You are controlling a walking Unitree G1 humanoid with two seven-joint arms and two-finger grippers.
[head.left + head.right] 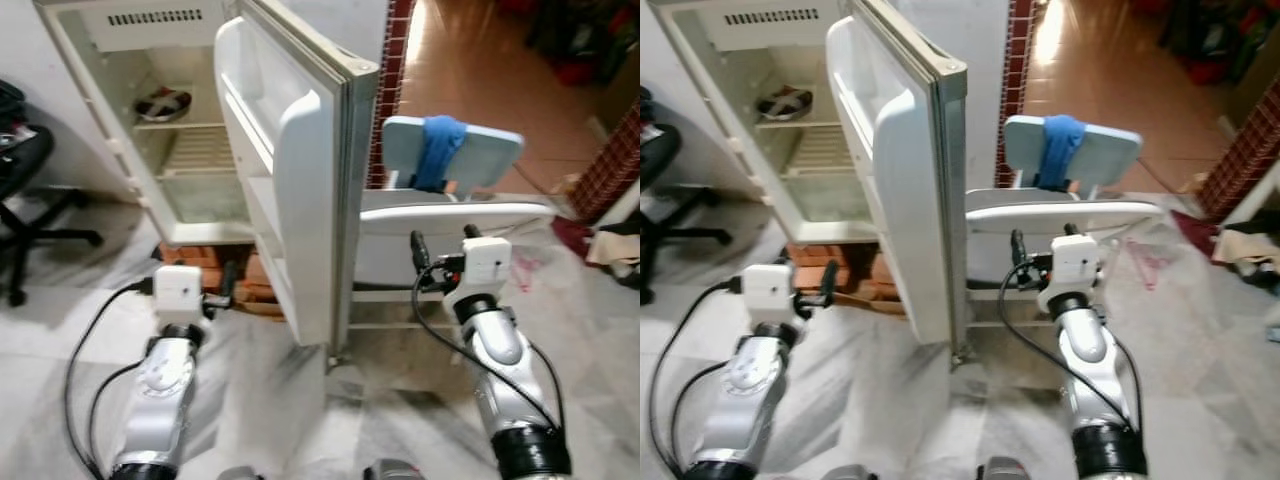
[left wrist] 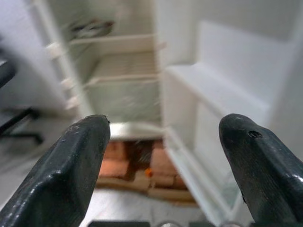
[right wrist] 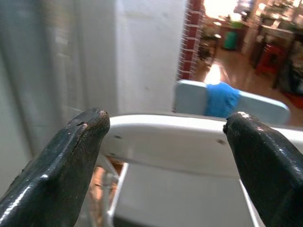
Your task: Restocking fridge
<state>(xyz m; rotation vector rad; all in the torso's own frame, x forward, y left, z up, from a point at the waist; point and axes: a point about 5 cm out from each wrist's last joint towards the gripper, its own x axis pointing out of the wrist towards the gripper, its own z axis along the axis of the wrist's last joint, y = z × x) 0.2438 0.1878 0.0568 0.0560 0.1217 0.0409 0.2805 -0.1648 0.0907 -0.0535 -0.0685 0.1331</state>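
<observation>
The floor is pale marble tile, and further back it changes to a warm brown floor beyond a red brick pillar (image 1: 398, 40). A small white fridge (image 1: 190, 130) stands on bricks (image 1: 240, 275) with its door (image 1: 300, 170) swung fully open toward the robot. Inside, the shelves are almost bare; only a small dark red and white packet lies on the upper shelf, and the door racks look empty. To the right of the door there is a white plastic chair (image 1: 450, 215) with a blue cloth (image 1: 440, 148) hung over its backrest. A black office chair (image 1: 25, 200) is at the far left.

The left gripper (image 1: 225, 285) is low in front of the fridge's open compartment, its fingers (image 2: 71, 165) spread wide and holding nothing. The right gripper (image 1: 442, 248) is near the front edge of the plastic chair, also spread wide and empty.

No item for restocking can be seen on the chair or on the floor, so I judge the task is near its end. To do this step well, the robot should next bring the right gripper to the open door's outer side and push it shut.
</observation>
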